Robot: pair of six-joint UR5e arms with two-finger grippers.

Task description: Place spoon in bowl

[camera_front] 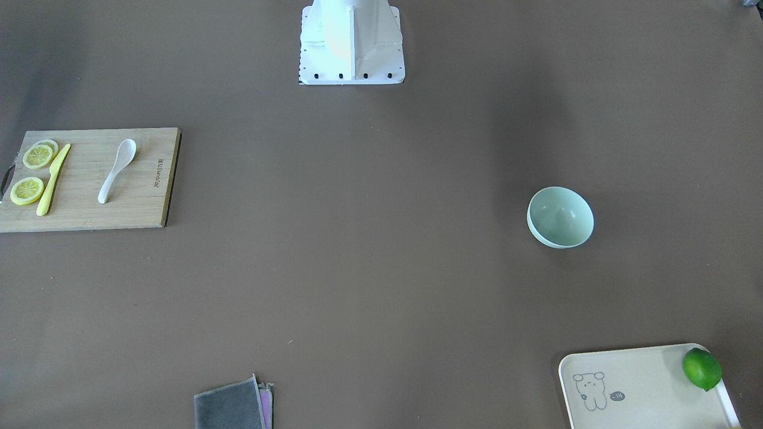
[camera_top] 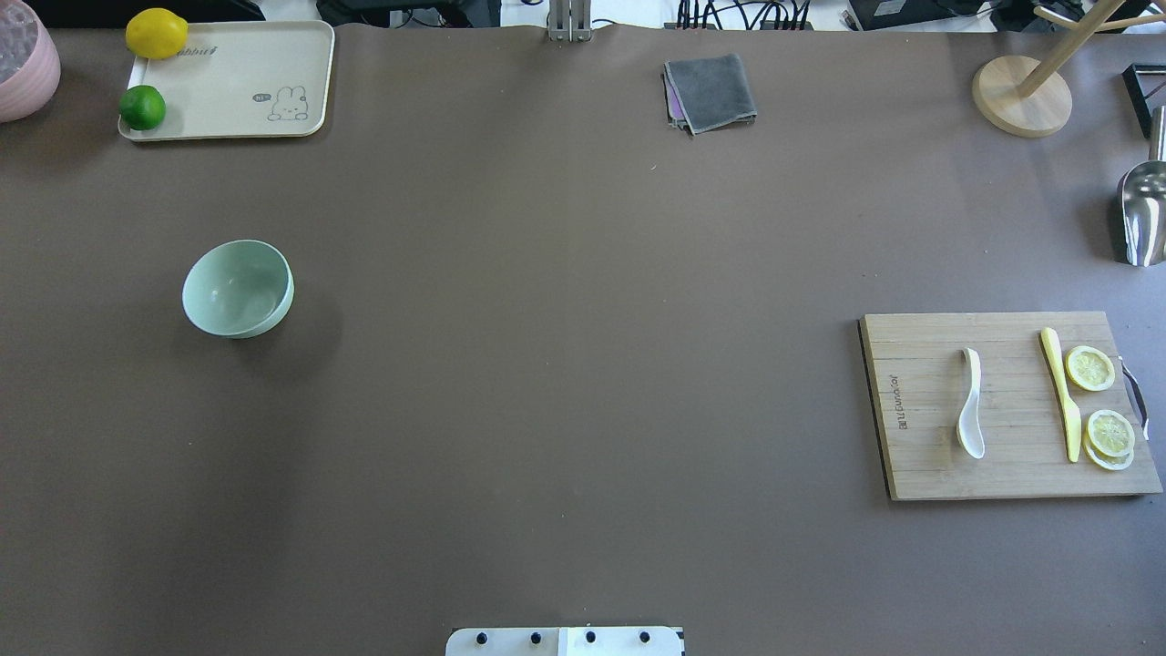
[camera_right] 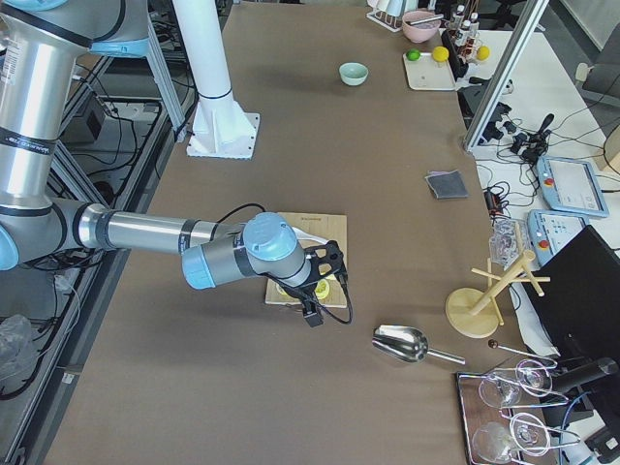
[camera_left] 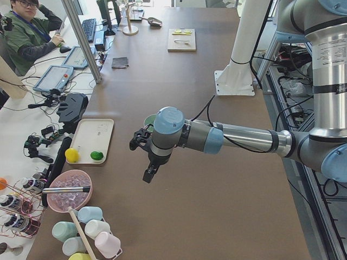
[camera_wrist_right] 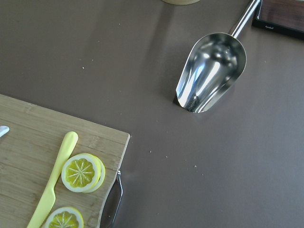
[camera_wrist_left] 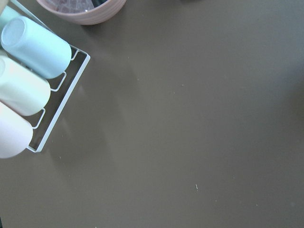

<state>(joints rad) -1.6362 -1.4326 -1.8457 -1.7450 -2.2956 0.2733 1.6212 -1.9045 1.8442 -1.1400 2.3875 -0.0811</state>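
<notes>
Spoon point(camera_top: 971, 405) on board point(camera_top: 920, 456), right; right gripper point(camera_right: 327, 266) hovers near, likely for pickup. Bowl point(camera_top: 239, 288) left, empty, near left gripper point(camera_left: 139, 141). Cannot tell whether either gripper is open.

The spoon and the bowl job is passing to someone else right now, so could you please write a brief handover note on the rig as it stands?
The left gripper hangs in the air over the table's left end. Whether it is open or closed is unclear.
The right gripper hangs in the air by the cutting board. Its state is also unclear.
The spoon lies on the cutting board beside the yellow knife, untouched.
The bowl stands upright and empty on the robot's left side.
Done: nothing yet.
Left: grasp the spoon, probably with the nearer right arm, carry it across and set it in the bowl.
</notes>
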